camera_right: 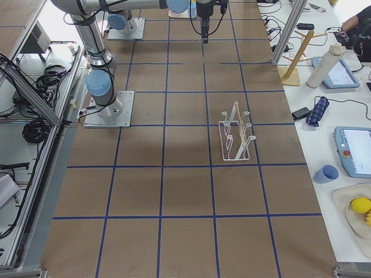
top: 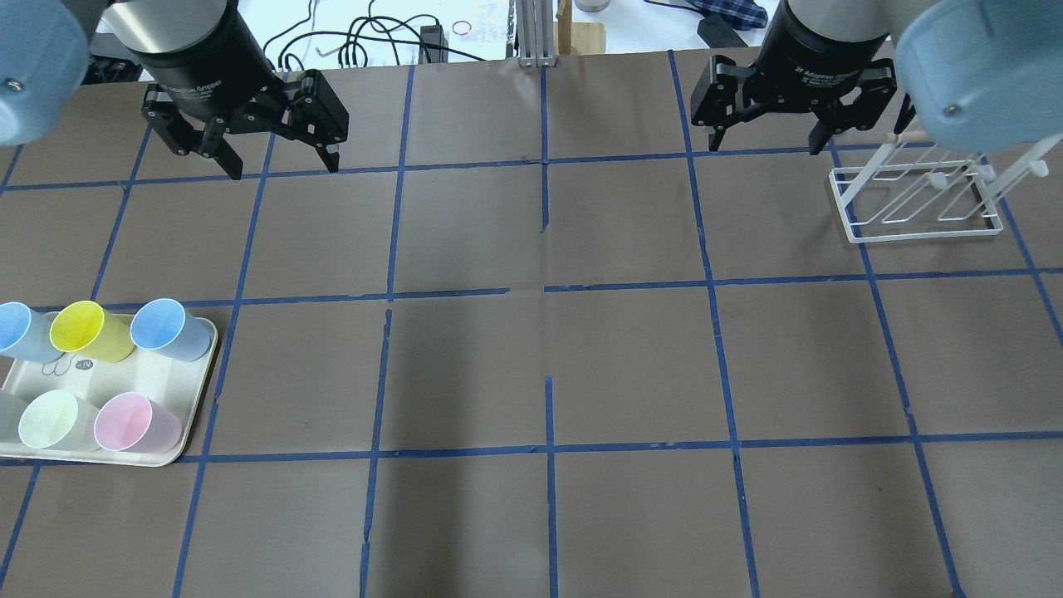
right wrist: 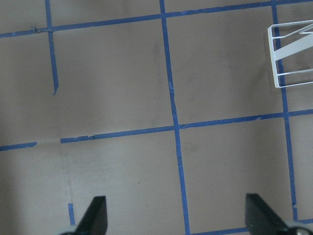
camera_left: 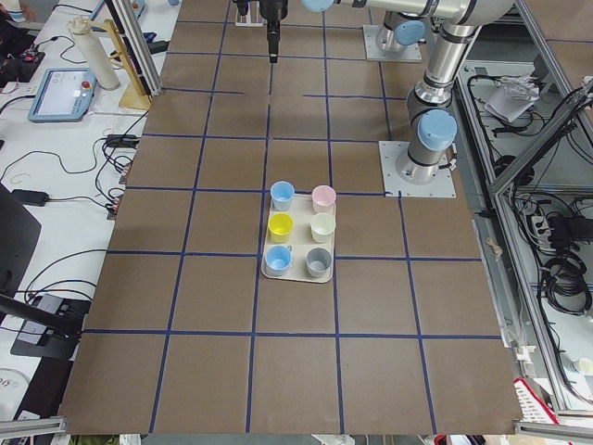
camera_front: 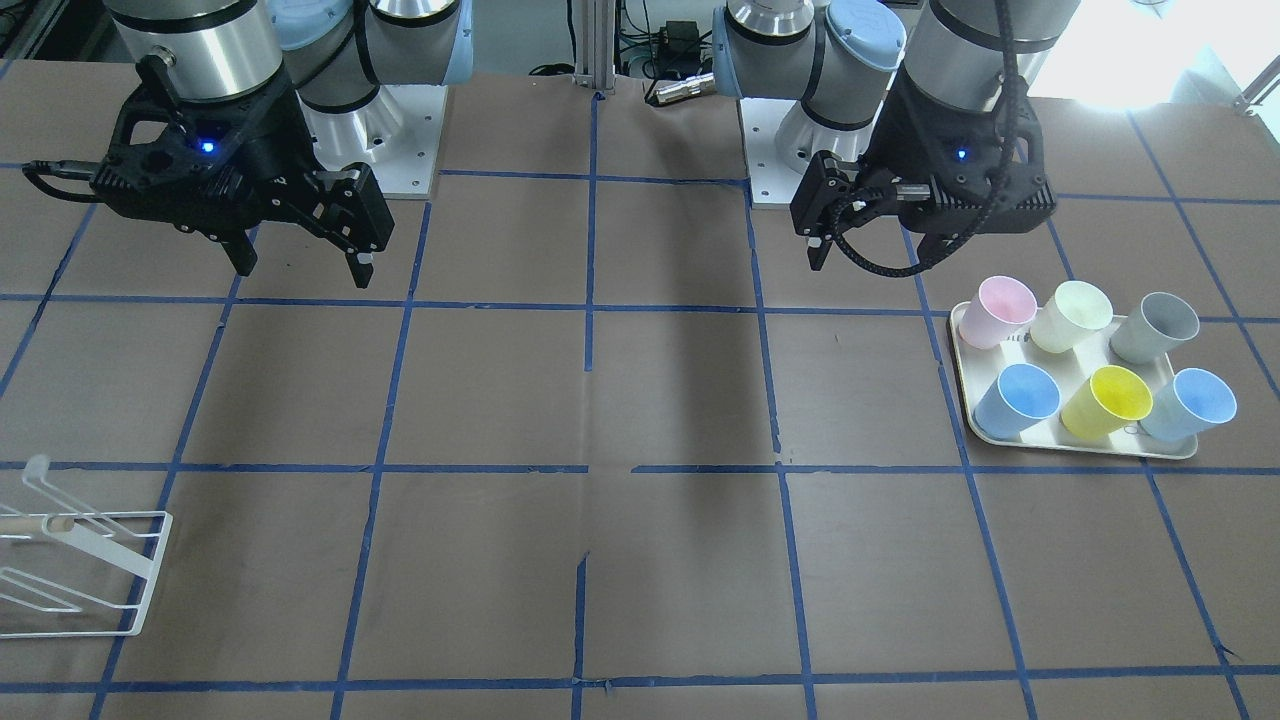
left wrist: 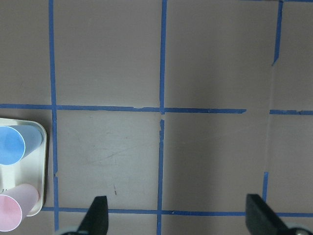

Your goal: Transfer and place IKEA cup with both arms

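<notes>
Nearest us in the front-facing view stands the white wire rack [camera_front: 151,570], close to the counter's edge. We read every clock direction below from the overhead view.

The tray [top: 203,390] lies at 8 o'clock on the counter [top: 548,365], well in from its left edge. The IKEA cup [top: 170,328] stands upright in the tray's 1 o'clock corner. The yellow cup [top: 87,330] is just beside it at 9 o'clock and the pink cup [top: 133,422] is near at 7.

The left fingers [top: 326,141] and right fingers [top: 714,124] are both spread wide, hold nothing, and hang well above the counter at 11 and 1 o'clock.

Risks, in our judgement:
- The paler blue cup [top: 18,330] at the tray's far corner could be taken by mistake, being nearly the same colour.
- A finger coming down on the 9 o'clock side may tip the yellow cup.
- The smooth taper may slip at the handover.
- The rack's thin wires could catch the right fingers.

Room: the cup's 3 o'clock side faces only the tray rim. The broad middle of the counter between tray and rack suits the exchange.
</notes>
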Tool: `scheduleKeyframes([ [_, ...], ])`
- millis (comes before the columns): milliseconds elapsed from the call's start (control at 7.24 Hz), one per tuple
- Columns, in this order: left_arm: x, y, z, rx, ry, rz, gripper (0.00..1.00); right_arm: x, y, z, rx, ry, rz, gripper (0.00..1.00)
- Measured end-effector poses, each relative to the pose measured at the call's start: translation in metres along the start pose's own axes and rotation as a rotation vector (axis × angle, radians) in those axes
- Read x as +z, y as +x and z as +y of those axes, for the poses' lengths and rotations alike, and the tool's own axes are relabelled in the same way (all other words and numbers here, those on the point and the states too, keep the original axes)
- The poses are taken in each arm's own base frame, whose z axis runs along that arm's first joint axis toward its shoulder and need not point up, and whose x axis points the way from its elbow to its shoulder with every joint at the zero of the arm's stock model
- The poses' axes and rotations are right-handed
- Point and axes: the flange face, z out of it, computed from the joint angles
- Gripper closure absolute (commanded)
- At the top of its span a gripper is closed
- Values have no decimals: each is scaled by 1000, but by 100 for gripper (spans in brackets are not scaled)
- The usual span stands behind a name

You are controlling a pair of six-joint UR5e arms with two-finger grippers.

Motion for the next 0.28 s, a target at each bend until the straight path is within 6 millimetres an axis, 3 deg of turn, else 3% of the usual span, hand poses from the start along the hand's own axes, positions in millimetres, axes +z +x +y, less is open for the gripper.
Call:
scheduleKeyframes([
  [276, -2, 0, 0, 0, 5, -1, 0, 0, 0, 0, 0, 0, 0, 0],
])
